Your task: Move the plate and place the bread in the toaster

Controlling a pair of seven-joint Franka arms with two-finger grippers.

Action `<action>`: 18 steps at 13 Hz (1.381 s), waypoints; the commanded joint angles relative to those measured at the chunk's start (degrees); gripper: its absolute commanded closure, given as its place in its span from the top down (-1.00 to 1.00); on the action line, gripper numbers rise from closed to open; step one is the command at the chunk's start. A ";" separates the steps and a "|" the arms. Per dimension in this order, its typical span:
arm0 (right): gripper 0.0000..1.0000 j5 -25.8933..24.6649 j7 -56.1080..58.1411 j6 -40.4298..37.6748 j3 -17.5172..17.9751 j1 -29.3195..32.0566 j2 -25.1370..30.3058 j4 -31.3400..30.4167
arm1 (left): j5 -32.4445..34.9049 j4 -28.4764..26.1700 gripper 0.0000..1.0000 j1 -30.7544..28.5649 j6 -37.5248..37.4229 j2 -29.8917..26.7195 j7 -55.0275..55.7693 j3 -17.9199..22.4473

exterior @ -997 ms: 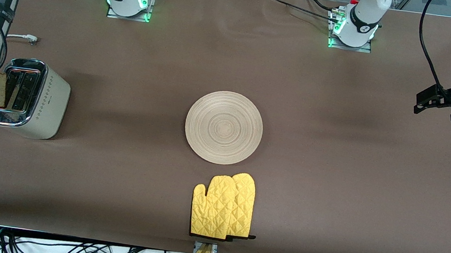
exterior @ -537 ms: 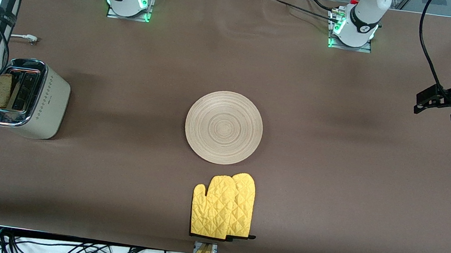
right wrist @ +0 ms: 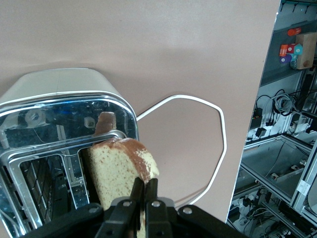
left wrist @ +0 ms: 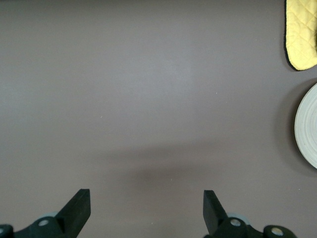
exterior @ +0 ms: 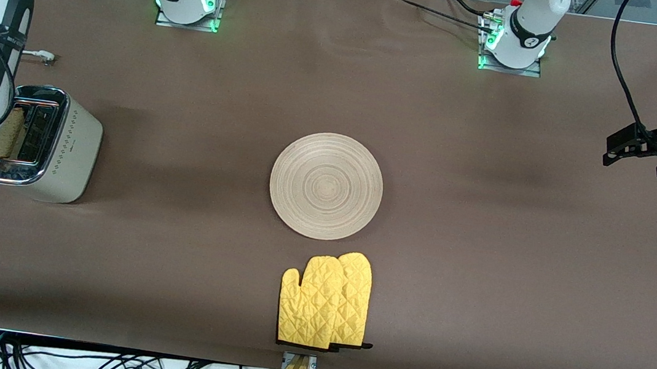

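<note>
The light-wood plate (exterior: 326, 185) lies mid-table; its rim shows in the left wrist view (left wrist: 307, 128). The cream toaster (exterior: 54, 147) with chrome top stands at the right arm's end of the table. My right gripper (right wrist: 145, 196) is shut on the bread slice (right wrist: 119, 171) and holds it upright over the toaster (right wrist: 59, 99), at the slot on the side away from the plate. In the front view the bread (exterior: 3, 135) shows beside the right arm, its lower part hidden. My left gripper (left wrist: 146, 208) is open and empty, waiting high over the left arm's end of the table.
Yellow oven mitts (exterior: 324, 300) lie nearer to the front camera than the plate, close to the table edge. A white cable (right wrist: 198, 144) loops on the table beside the toaster.
My right gripper has lowered the bread toward the toaster's slot. The left arm, plate and mitts have not moved.
</note>
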State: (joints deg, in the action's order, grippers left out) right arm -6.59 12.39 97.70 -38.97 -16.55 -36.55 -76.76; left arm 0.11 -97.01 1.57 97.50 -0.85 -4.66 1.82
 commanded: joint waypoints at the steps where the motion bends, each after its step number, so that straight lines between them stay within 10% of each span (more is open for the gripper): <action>1: -1.00 0.96 0.53 0.39 -0.22 0.38 0.59 0.21 | 1.29 0.94 1.00 0.37 -0.99 -0.12 0.88 0.11; 18: -1.00 -3.34 -8.08 0.39 -4.18 -6.12 0.69 -0.05 | 1.29 0.94 1.00 0.37 -0.99 -0.12 0.88 0.11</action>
State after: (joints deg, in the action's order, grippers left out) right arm -8.18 5.14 97.51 -42.95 -22.26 -36.33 -76.12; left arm 0.11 -97.00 1.56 97.50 -0.85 -4.66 1.84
